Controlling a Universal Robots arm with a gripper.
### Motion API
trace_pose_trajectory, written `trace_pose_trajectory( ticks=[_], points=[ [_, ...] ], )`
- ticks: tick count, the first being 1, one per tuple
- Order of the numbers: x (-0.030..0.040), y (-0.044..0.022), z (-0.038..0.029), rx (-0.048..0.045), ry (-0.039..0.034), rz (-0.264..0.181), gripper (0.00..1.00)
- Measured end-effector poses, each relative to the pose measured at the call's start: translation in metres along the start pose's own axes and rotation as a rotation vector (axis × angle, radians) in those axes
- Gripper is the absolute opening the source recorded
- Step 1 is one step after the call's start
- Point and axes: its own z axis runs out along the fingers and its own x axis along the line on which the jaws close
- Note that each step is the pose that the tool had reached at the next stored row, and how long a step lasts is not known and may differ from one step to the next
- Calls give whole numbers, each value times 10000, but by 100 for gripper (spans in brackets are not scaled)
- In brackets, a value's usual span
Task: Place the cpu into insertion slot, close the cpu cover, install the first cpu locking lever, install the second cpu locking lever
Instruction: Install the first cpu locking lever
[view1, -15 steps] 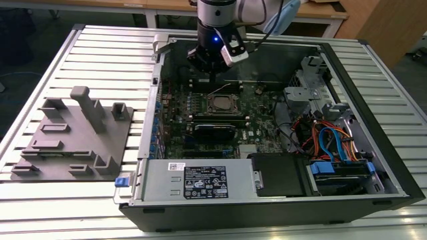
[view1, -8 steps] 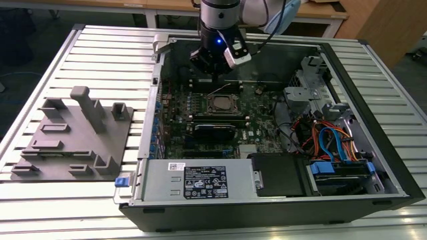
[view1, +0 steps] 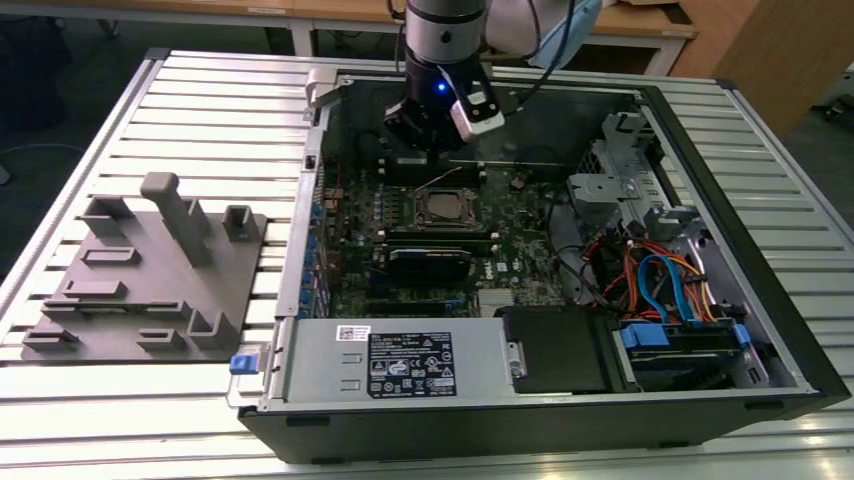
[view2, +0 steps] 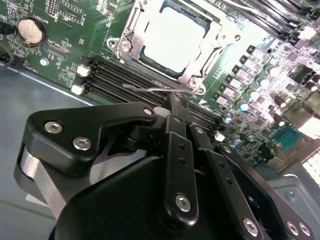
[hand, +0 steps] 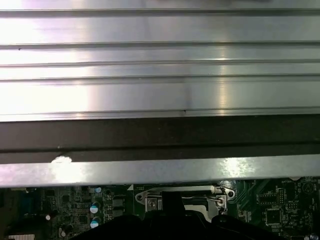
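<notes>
**Onlooker A:** An open computer case (view1: 747, 330) lies on the slatted bench (view1: 160, 420), the arm reaching into its far end. The gripper (view1: 424, 135) hangs just over the motherboard (view1: 400, 290), at about twelve o'clock from the insertion slot (view1: 442, 207).

**Onlooker B:** Is the cpu seated?

**Onlooker A:** It looks so. In the second wrist view the cpu (view2: 172, 37) glares bright silver inside the insertion slot (view2: 131, 39), and the cpu cover (view2: 197, 70) seems to lie down around it, framing the chip. A thin locking lever (view2: 150, 88) runs along the socket edge nearest the gripper (view2: 172, 100).

**Onlooker B:** Gripper wide or narrow?

**Onlooker A:** Narrow, as I read it: the fingers meet in a slim tip, holding nothing I can make out. That tip sits just beside the lever wire; whether it touches, I cannot tell.

**Onlooker B:** So the lever is the step in hand?

**Onlooker A:** That is my judgement. Done well, the tip should bear on the lever's free end, push down and sideways under its catch, and keep off the cover and the memory slots (view2: 130, 80) beside it.
</notes>
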Motion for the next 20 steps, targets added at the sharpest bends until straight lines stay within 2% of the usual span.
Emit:
trace_pose_trajectory(
  ticks=[12, 20],
  points=[
    [-79, 8, 59, 2, -6, 96, 10],
    [-117, 39, 104, 3, -5, 98, 10]
  ],
)
